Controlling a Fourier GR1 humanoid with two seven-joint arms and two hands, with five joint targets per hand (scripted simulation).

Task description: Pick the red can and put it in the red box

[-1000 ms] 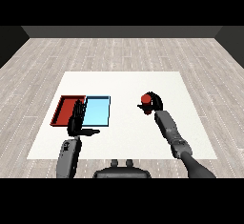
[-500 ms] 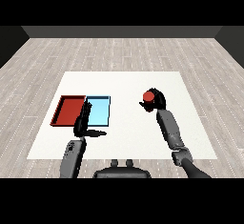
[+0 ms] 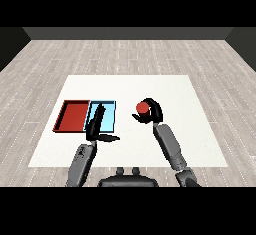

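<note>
So far I have the red can (image 3: 142, 108) in my right hand (image 3: 151, 113), fingers curled round it, and it looks lifted off the white table (image 3: 150, 86), to the right of both trays. That, I judge, is the picking done. What is left is the carry: the red tray (image 3: 73, 117) lies at the far left, beyond the light blue tray (image 3: 107, 120), and holds nothing. My left hand (image 3: 96, 128) hangs over the blue tray's near edge, fingers straight, holding nothing.
</note>
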